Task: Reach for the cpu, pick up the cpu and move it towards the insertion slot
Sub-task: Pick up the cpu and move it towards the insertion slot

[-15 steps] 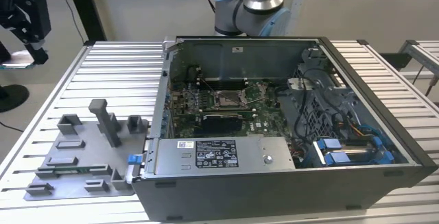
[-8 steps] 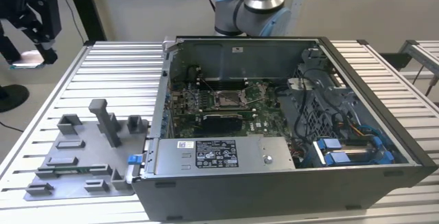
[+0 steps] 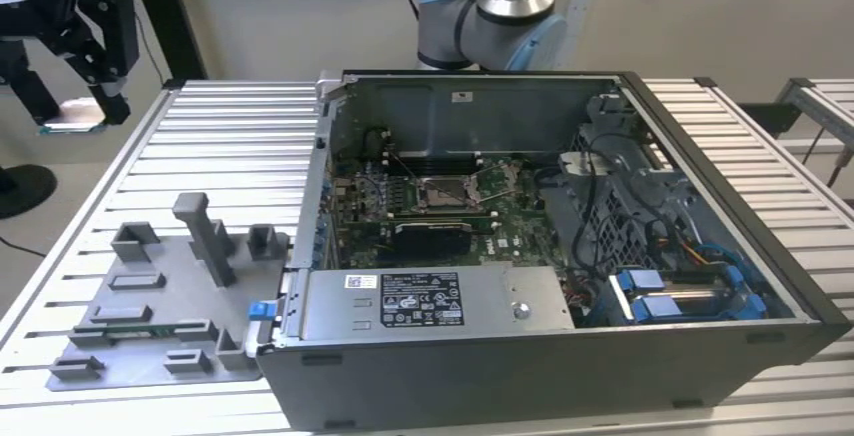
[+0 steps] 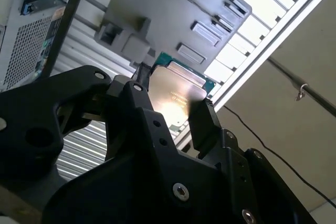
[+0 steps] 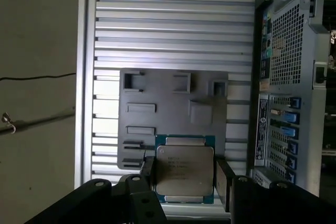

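Observation:
The cpu [image 5: 185, 170] is a flat square chip with a pale metal face and a green rim. My gripper [image 5: 186, 181] is shut on it, one black finger on each side. In the second wrist view the cpu [image 4: 173, 88] sits the same way between the fingers of the gripper [image 4: 170, 107]. The exterior view has the gripper [image 3: 70, 104] high at its far left, beyond the table's corner, with the cpu [image 3: 75, 116] in it. The insertion slot [image 3: 447, 192], a silver-framed square socket, lies on the motherboard inside the open computer case [image 3: 534, 356], well off to the exterior view's right.
A grey plastic tray [image 3: 158, 361] with pockets and upright posts lies on the ribbed metal table [image 3: 227, 136] beside the case, with a thin green memory stick [image 3: 134, 331] in it. In the first wrist view the tray [image 5: 173, 124] is below the gripper. The arm's base [image 3: 487, 26] stands behind the case.

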`<state>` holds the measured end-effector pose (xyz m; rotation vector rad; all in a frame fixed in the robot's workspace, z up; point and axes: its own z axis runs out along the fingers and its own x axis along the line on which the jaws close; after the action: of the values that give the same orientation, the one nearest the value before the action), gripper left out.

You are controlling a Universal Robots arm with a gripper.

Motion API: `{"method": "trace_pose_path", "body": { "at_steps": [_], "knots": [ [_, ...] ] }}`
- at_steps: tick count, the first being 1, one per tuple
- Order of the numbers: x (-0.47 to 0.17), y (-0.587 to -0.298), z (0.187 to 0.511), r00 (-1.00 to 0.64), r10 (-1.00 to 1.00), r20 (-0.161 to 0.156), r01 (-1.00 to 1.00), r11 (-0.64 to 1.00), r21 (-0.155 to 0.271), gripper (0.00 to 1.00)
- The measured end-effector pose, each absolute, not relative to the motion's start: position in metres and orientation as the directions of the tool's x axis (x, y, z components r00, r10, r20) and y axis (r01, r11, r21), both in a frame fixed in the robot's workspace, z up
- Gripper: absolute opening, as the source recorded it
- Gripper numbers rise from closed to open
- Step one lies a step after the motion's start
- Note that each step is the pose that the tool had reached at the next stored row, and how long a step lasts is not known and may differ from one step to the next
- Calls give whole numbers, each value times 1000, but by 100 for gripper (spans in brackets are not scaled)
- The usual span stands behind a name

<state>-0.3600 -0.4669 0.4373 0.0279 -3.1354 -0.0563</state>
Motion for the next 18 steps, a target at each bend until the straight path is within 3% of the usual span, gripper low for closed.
{"method": "trace_pose_path", "body": {
  "at_steps": [18],
  "knots": [
    [-319, -467, 437, -1000, -18, 5, -18, 999, 36, 0]
  ]
}}
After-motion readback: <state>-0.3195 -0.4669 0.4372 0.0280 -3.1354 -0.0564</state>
